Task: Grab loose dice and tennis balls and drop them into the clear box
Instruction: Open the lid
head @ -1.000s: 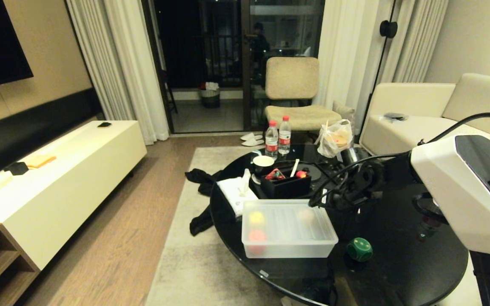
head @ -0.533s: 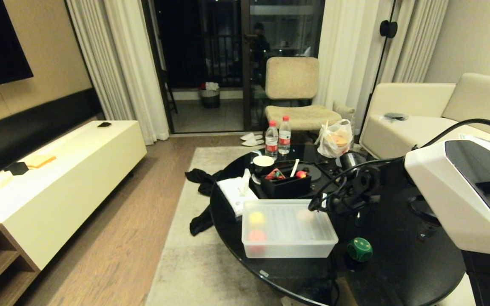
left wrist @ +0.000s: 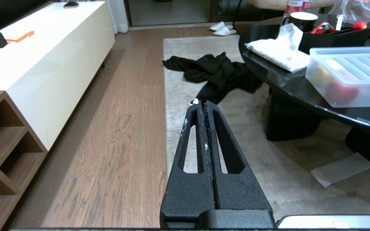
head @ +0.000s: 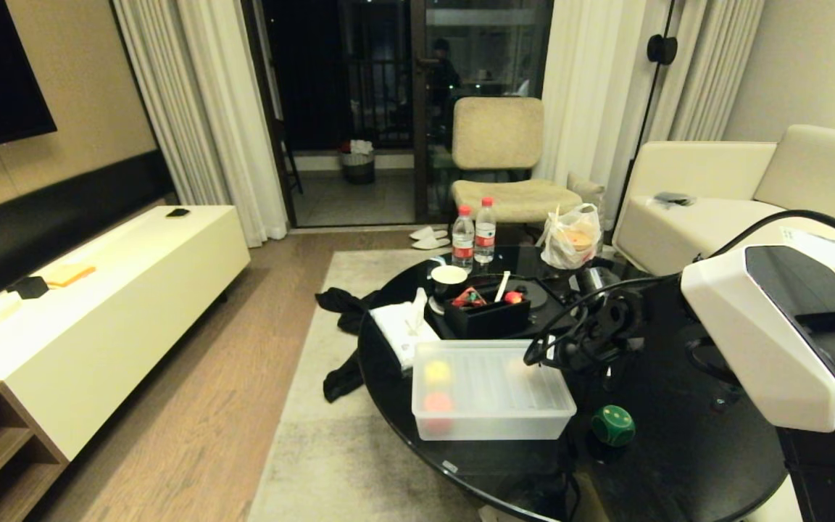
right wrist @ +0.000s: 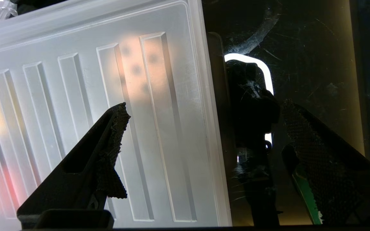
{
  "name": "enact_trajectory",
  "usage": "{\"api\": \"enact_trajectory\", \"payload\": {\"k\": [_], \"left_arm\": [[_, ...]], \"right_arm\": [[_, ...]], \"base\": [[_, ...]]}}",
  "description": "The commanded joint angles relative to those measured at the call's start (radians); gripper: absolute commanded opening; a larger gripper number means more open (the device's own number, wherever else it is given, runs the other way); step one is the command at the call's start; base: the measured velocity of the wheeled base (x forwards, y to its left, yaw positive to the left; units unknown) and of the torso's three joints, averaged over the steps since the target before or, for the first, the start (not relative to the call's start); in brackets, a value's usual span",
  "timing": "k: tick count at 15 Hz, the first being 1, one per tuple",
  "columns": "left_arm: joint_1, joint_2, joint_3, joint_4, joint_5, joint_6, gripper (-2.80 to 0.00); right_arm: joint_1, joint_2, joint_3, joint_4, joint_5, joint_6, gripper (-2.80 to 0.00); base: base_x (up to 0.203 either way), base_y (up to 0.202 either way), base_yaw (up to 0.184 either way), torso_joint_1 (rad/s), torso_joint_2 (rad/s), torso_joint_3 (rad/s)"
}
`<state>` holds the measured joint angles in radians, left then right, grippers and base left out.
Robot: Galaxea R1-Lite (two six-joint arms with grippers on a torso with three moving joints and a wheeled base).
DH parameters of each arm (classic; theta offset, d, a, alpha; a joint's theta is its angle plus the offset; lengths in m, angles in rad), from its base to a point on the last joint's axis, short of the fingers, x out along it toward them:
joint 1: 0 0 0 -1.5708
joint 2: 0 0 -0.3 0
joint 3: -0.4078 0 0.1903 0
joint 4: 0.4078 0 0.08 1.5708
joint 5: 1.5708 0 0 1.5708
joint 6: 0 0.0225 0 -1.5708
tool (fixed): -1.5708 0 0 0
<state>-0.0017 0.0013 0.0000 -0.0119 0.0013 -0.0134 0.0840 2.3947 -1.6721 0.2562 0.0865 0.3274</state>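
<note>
The right end effector (right wrist: 204, 128) hangs above the black glass counter (head: 678, 449) with its jaws spread wide and nothing between them. One finger (right wrist: 108, 154) lies over the ribbed lid of the clear box (head: 493, 391); the other is over bare counter, so the box's short edge runs beneath the gap. The box is translucent whitish plastic, lid on. Through the lid just ahead of that finger shows a beige die (right wrist: 136, 70) with dark pips; farther along the box, away from the end effector, glow a yellow die (head: 437, 372) and a red-orange die (head: 438, 403). A green die (head: 613, 425) with pale pips sits loose on the counter, just beside the box's near corner and nearer the robot than the end effector. The left end effector (left wrist: 204, 106) hangs over the rug (left wrist: 178, 64) with fingers pressed together, empty.
</note>
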Motion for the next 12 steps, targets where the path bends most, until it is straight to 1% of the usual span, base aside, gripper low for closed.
{"api": "enact_trajectory", "payload": {"k": [1, 12], "left_arm": [[0.000, 0.000, 0.002, 0.000, 0.000, 0.000, -2.80], [0.000, 0.000, 0.002, 0.000, 0.000, 0.000, -2.80]], "right_arm": [[0.000, 0.001, -0.001, 0.002, -0.001, 0.001, 0.00], [-0.017, 0.032, -0.015, 0.002, -0.001, -0.007, 0.00]], "base": [[0.000, 0.000, 0.000, 0.000, 0.00, 0.000], [0.000, 0.000, 0.000, 0.000, 0.00, 0.000]]}}
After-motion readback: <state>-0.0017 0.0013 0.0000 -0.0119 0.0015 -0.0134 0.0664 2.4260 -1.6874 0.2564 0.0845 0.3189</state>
